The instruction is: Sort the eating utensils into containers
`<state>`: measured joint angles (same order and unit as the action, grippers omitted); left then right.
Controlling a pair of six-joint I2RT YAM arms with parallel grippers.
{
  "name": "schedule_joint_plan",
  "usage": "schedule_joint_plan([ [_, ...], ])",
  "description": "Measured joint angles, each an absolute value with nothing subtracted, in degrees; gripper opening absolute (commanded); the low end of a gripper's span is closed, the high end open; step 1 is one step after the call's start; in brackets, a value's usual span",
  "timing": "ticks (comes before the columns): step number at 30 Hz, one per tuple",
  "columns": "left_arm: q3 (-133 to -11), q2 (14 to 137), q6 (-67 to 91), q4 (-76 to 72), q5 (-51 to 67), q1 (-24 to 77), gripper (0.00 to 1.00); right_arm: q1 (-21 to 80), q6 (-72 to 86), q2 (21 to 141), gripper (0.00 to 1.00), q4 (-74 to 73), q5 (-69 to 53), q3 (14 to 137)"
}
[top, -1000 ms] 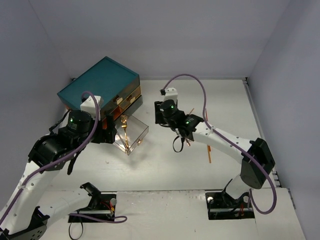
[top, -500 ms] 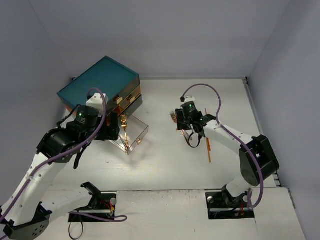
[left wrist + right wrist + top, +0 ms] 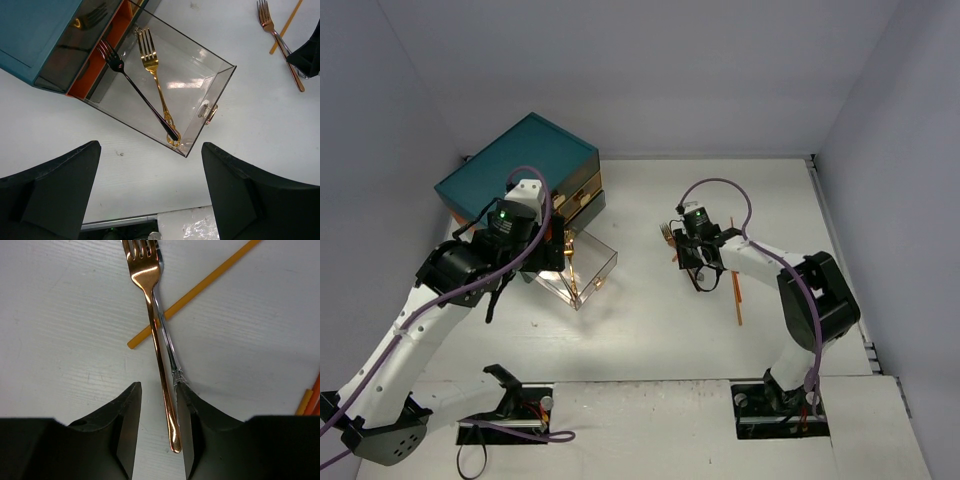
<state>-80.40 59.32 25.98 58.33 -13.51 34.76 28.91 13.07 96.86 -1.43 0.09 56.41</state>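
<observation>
My right gripper (image 3: pixel 157 425) is low over the table, its jaws narrowly open on either side of the handle end of a copper fork (image 3: pixel 154 330). A silver fork (image 3: pixel 168 345) lies under it, against my right finger. An orange chopstick (image 3: pixel 200 287) crosses beneath both. My left gripper (image 3: pixel 150 195) is wide open and empty above the table, just in front of a clear pulled-out drawer (image 3: pixel 220 85). The drawer holds a black fork (image 3: pixel 140 92) and a gold fork (image 3: pixel 156 82). The teal chest (image 3: pixel 520 165) stands at the back left.
More orange chopsticks (image 3: pixel 738 300) lie on the table right of my right gripper (image 3: pixel 686 254); their ends show at the right wrist view's edge (image 3: pixel 311 396). The copper fork (image 3: pixel 270 25) shows far right of the drawer. Grey walls enclose the table.
My right gripper has swung right and down onto the forks and now straddles the copper fork's handle. My left arm has moved back and right, closer to the chest and drawer.
</observation>
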Motion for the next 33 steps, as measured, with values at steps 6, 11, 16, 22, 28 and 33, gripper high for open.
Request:
schedule_joint_plan([
  [6,-81.7,60.5,26.0,58.2,-14.0,34.8,0.8,28.9,12.5,98.8,0.26,-1.3,-1.3,57.5],
  [11,-81.8,60.5,26.0,58.2,-14.2,34.8,0.8,28.9,11.9,101.4,0.26,-0.5,-1.5,59.8],
  [16,-81.9,60.5,26.0,58.2,-14.4,34.7,0.8,28.9,11.5,104.0,0.24,-0.2,-1.5,60.8],
  [22,-81.9,60.5,26.0,58.2,-14.7,34.4,0.8,28.9,11.0,105.3,0.17,0.6,-1.3,61.3],
  [28,-81.9,60.2,26.0,58.2,-14.7,34.3,0.8,29.1,10.4,105.4,0.0,1.0,-0.9,61.3],
  [33,-82.0,60.1,25.8,58.2,-15.0,34.3,0.8,29.9,10.3,104.8,0.0,0.6,-0.8,61.3],
])
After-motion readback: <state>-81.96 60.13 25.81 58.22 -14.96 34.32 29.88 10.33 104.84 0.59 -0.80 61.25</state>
